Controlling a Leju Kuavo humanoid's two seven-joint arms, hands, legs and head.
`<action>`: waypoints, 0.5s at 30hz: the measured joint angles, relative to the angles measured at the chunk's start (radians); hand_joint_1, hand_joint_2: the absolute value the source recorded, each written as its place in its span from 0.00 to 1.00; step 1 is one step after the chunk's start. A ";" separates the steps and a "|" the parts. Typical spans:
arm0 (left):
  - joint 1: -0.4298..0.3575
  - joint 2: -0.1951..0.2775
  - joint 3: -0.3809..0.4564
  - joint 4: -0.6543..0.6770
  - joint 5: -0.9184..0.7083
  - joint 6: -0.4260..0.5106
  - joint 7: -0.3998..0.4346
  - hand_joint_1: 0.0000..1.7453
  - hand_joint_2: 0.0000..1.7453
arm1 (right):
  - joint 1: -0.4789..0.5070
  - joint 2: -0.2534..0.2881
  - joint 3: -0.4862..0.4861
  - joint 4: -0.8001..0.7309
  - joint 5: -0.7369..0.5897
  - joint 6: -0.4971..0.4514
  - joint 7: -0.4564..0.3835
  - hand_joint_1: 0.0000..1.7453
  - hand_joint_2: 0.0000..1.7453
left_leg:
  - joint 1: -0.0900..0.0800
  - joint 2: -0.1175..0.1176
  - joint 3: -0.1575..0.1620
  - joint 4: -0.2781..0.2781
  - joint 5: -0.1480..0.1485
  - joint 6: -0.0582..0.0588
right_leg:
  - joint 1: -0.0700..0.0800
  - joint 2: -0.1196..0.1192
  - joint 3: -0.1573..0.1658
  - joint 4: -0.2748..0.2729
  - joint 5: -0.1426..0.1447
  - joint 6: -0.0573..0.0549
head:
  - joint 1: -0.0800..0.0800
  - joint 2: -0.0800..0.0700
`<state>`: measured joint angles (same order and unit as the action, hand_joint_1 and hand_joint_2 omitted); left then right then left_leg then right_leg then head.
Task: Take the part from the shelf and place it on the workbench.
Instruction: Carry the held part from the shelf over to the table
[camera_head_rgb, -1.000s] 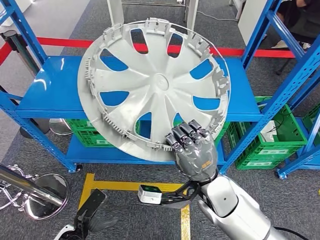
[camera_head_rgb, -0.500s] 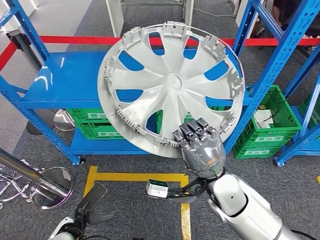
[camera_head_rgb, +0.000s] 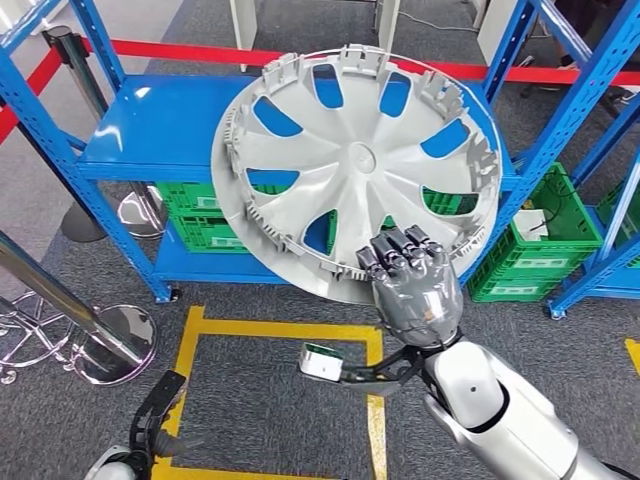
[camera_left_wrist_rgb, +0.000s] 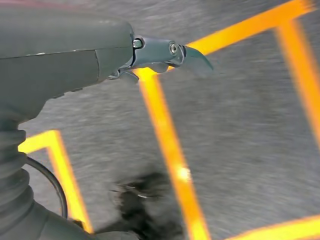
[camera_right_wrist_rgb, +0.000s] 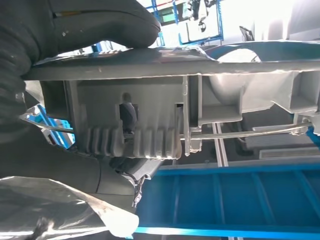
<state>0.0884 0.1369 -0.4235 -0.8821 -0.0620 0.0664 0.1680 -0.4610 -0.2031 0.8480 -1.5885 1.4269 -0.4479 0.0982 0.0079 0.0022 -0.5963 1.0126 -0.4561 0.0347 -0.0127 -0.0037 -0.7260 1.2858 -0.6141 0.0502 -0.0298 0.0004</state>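
A blue metal shelf (camera_head_rgb: 151, 130) is seen standing on grey carpeted floor (camera_head_rgb: 264, 400), its upper deck bare where visible and partly hidden. Green plastic crates (camera_head_rgb: 192, 215) are stored on the lower deck, and another green crate (camera_head_rgb: 543, 255) is set on the neighbouring rack's low deck at right. Yellow tape lines (camera_head_rgb: 279, 328) are marked on the floor, where chrome stanchion bases (camera_head_rgb: 113, 345) are also placed.

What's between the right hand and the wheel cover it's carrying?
Nothing: the right hand grips the wheel cover directly at its near rim, fingers hooked over the edge. The head view and right wrist view both show this.
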 joint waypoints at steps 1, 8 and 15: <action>-0.001 0.000 0.005 0.025 0.000 0.002 0.000 0.00 1.00 | 0.000 -0.003 0.001 -0.004 0.000 0.002 0.002 1.00 1.00 | -0.003 0.000 -0.014 0.001 0.010 0.001 | 0.001 0.000 0.009 0.023 0.005 -0.002 | 0.000 0.000; 0.013 -0.007 0.017 0.111 0.000 0.011 0.030 0.00 1.00 | 0.001 -0.022 0.000 -0.025 0.002 0.009 0.024 1.00 1.00 | -0.009 0.000 -0.071 -0.006 0.081 -0.018 | 0.029 0.003 0.254 -0.319 0.072 -0.052 | 0.000 0.000; 0.032 -0.004 0.020 0.136 0.000 0.013 0.038 0.00 1.00 | 0.013 -0.032 -0.001 -0.026 0.008 0.008 0.036 1.00 1.00 | 0.002 -0.005 -0.136 0.237 -0.103 -0.057 | 0.010 -0.009 0.194 -0.332 0.142 -0.063 | -0.002 0.000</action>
<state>0.1199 0.1326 -0.4037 -0.7466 -0.0622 0.0791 0.2058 -0.4480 -0.2352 0.8468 -1.6147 1.4347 -0.4399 0.1338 0.0103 -0.0023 -0.7324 1.2493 -0.5587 -0.0223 -0.0031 -0.0124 -0.5317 0.9542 -0.4717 -0.0123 -0.0321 0.0004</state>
